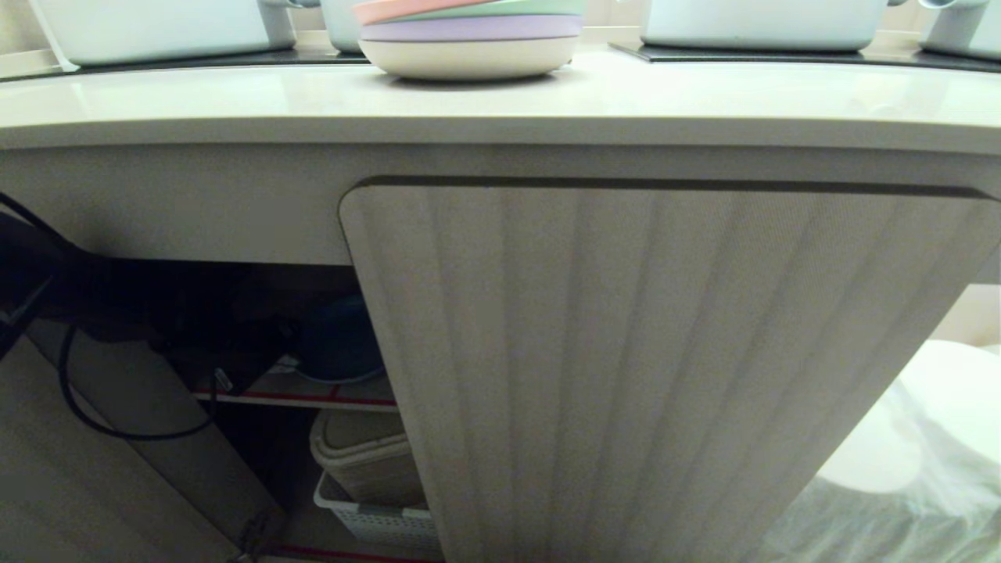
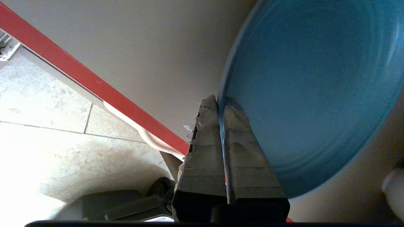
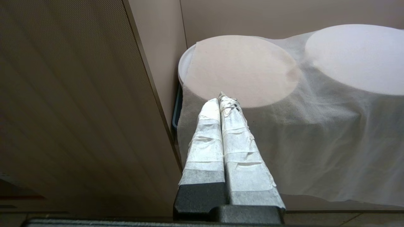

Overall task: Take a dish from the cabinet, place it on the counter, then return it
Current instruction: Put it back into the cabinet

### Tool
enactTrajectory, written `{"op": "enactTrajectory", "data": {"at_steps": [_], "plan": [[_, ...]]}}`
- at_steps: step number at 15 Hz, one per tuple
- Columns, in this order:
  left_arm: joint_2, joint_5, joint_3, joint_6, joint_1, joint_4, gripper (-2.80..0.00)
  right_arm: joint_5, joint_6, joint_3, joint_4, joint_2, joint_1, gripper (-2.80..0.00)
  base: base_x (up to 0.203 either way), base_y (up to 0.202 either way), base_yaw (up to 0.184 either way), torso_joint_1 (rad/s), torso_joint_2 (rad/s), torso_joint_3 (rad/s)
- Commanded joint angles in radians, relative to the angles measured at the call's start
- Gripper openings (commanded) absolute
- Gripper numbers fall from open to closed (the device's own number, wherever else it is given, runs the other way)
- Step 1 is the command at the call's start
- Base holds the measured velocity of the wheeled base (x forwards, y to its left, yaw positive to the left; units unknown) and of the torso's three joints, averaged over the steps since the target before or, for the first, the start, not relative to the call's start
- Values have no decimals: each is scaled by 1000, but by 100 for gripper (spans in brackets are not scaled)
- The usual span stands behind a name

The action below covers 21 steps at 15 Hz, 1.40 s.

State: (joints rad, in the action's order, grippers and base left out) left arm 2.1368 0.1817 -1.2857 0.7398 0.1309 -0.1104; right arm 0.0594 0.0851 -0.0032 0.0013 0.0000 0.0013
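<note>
Cream-beige surface (image 1: pixel 235 102) runs across the far top of the head view, w/ a stack of pastel plates (image 1: pixel 469 35) sitting on it at centre, pink one on top, and pale pots (image 1: pixel 762 22) on black cooktop panels (image 1: pixel 782 55) to either side. Below it, cabinet (image 1: pixel 195 211) has its ribbed right door (image 1: pixel 641 367) shut; left door (image 1: pixel 86 461) is swung open. Inside, a red-edged shelf (image 1: pixel 313 397) shows, and under it a beige lidded bin (image 1: pixel 367 457) above a white slotted basket (image 1: pixel 383 522).

Left tool (image 2: pixel 221 102) is inside the opening, fingers pinched narrow onto the rim of the light-blue dish (image 2: pixel 315 88). Dish sits over the pale shelf board, near the red edge; whether it's resting flat or lifted slightly is hard to tell from the wrist view. In the head view it's just a dark blue shape (image 1: pixel 336 344) on the shelf, in shadow. Tiled floor (image 2: pixel 47 104) shows past the shelf edge.

Right tool (image 3: pixel 221 99) hangs low at the right, beside the shut door, fingers pressed together w/ nothing between them, above a white cloth (image 3: pixel 315 142) draped over round shapes.
</note>
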Motion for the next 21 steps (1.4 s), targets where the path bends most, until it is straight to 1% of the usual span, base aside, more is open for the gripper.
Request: {"op": "enactTrajectory", "data": {"at_steps": [1,6,20,21], "plan": [[2,1,0,4,0,0,-280,0,1,0,0,0,0,-280,0,0,0,0,0,0],[20,-11,-3,3,1,2,-280,0,1,0,0,0,0,-280,0,0,0,0,0,0],[18,-11,-7,3,0,0,-280,0,1,0,0,0,0,-280,0,0,0,0,0,0],[18,-11,-7,3,0,0,-219,0,1,0,0,0,0,-280,0,0,0,0,0,0]]}}
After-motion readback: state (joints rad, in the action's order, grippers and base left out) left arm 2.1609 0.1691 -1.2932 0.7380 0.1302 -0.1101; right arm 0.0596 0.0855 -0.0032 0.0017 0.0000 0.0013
